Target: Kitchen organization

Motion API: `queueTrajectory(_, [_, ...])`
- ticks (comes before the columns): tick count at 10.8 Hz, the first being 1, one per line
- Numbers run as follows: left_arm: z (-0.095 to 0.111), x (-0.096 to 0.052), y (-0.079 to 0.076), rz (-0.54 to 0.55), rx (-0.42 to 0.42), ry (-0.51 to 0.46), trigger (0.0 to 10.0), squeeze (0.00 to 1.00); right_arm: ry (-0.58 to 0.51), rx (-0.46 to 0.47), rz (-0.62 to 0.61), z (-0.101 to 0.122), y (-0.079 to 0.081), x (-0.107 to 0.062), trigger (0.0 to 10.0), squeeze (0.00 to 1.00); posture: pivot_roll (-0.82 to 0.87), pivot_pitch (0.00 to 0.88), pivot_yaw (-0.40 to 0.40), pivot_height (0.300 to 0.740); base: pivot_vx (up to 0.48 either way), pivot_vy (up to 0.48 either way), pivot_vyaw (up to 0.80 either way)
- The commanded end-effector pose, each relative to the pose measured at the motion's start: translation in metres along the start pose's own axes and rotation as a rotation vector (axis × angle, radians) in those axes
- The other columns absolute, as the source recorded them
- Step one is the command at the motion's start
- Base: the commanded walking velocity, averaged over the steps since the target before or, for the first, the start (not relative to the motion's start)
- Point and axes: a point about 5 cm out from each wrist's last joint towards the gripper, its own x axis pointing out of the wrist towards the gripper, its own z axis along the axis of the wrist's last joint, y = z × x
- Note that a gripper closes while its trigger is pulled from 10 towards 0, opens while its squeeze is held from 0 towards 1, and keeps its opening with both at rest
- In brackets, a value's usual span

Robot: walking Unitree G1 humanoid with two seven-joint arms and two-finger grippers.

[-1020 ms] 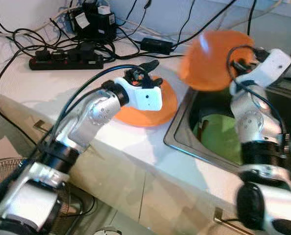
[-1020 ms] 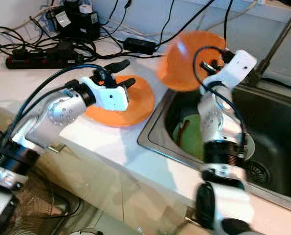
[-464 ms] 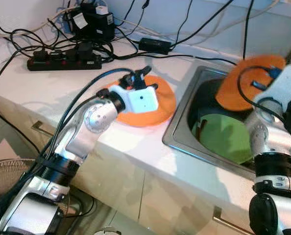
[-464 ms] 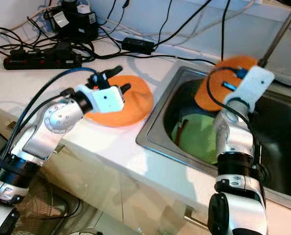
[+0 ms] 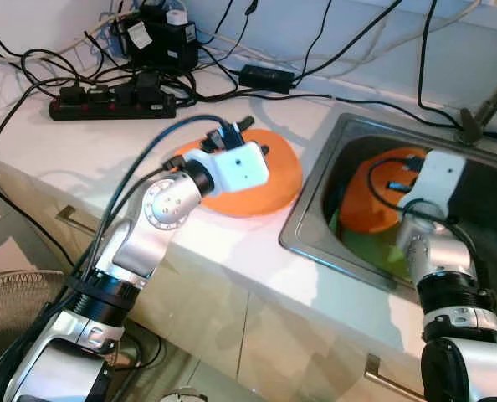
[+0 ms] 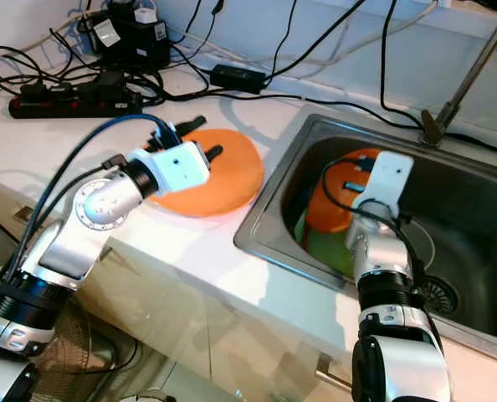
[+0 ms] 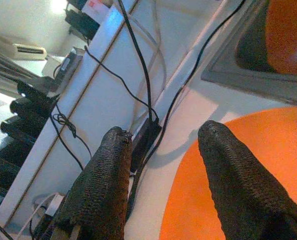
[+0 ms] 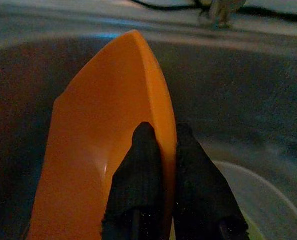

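From the head cameras you see your right gripper point(image 6: 367, 180) low inside the sink point(image 6: 474, 209), carrying an orange plate point(image 6: 336, 201) tilted on edge over a green plate point(image 6: 325, 247) that lies on the sink floor; a second orange plate point(image 5: 269, 172) rests flat on the counter point(image 5: 56, 142) with your left gripper point(image 5: 236, 138) hovering well above its far edge; the risk here is the tilted plate sliding or clattering onto the green one if you let go while it stands this steeply. In the left wrist view the fingers point(image 7: 101, 195) stand apart with nothing between them, the counter plate well below, and black cables point(image 7: 143, 75) run close ahead; reach further and you could snag one. In the right wrist view both fingers point(image 8: 138, 175) pinch the plate's rim from either side; the grip looks narrow, though the dim picture makes that hard to judge, so a quick wrist turn might twist the plate loose.
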Motion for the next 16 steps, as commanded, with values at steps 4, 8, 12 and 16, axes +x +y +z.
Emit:
queueTrajectory(4, [0.002,-0.004,0.000,-0.002,-0.024,0.007,10.0,0.00,0.001,0.001,0.019,0.001,0.001,0.004,10.0,1.00,0.16,0.000,-0.077,0.740,0.000,0.000,0.00])
queueTrajectory(8, [0.004,-0.004,-0.002,-0.016,-0.021,0.011,10.0,0.00,-0.004,-0.011,0.038,0.001,0.006,0.003,10.0,0.00,0.16,0.000,-0.077,0.740,0.000,0.000,0.00])
queueTrajectory(12, [0.002,-0.016,-0.006,-0.082,-0.088,-0.020,10.0,0.00,-0.114,0.196,0.351,0.033,0.052,-0.012,10.0,0.00,0.17,0.000,-0.072,0.740,0.000,0.000,0.00])
queueTrajectory(16, [0.005,-0.055,-0.014,-0.304,-0.242,-0.045,10.0,0.00,-0.098,0.223,0.555,0.030,0.086,-0.027,10.0,0.00,0.19,0.000,-0.080,0.740,0.000,0.000,0.00])
